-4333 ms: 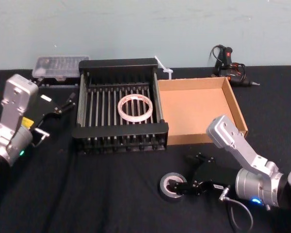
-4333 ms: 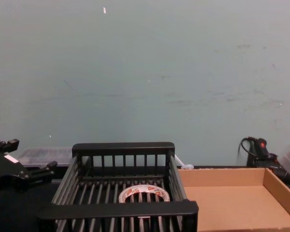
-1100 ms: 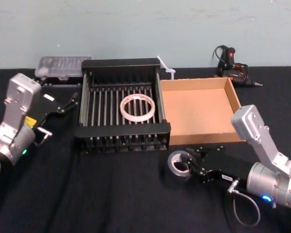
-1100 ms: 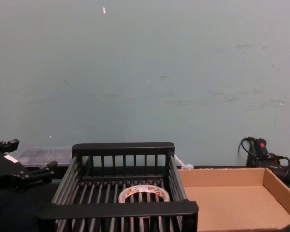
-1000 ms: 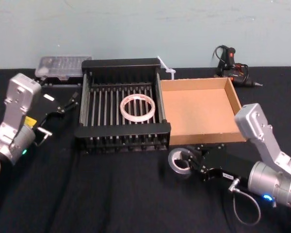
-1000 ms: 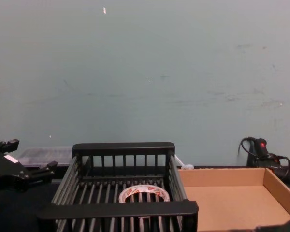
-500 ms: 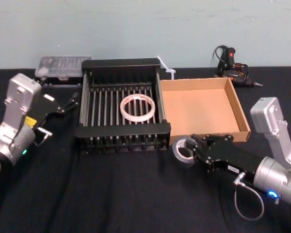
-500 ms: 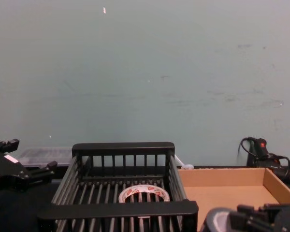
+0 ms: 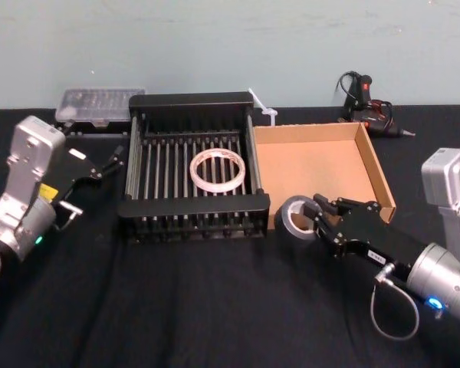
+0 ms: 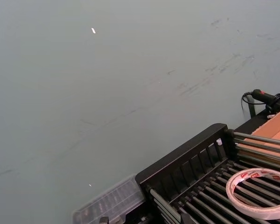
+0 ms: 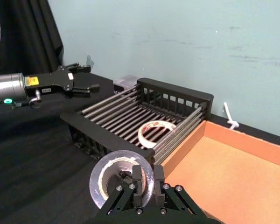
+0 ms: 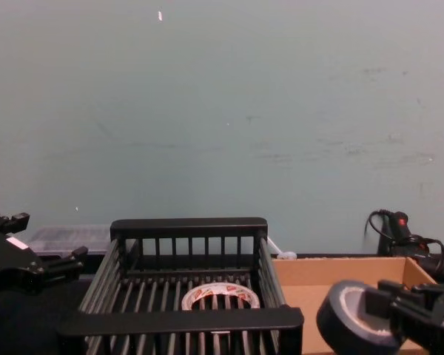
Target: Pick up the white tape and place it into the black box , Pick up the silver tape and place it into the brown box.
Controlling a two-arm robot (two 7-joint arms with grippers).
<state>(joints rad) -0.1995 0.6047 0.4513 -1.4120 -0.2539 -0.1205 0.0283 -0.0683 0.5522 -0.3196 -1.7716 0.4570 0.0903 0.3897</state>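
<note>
Silver tape [image 9: 297,219] hangs right of centre in the head view, pinched by the right gripper [image 9: 319,220] through its core, at the near-left corner of the brown box [image 9: 372,169]; white tape [image 9: 217,171] lies flat in the black box [image 9: 192,205]; left gripper [image 9: 106,164], at the frame's left, stands spread.

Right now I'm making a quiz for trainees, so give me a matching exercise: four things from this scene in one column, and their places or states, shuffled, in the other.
Things:
1. white tape
2. silver tape
3. brown box
4. left gripper

Places or states:
A. held on edge by the right gripper, at the near left corner of the tray
B. lying flat on the black box floor
C. open, beside the crate's left wall
D. nothing lying on its floor

Pairs: 1-B, 2-A, 3-D, 4-C
</note>
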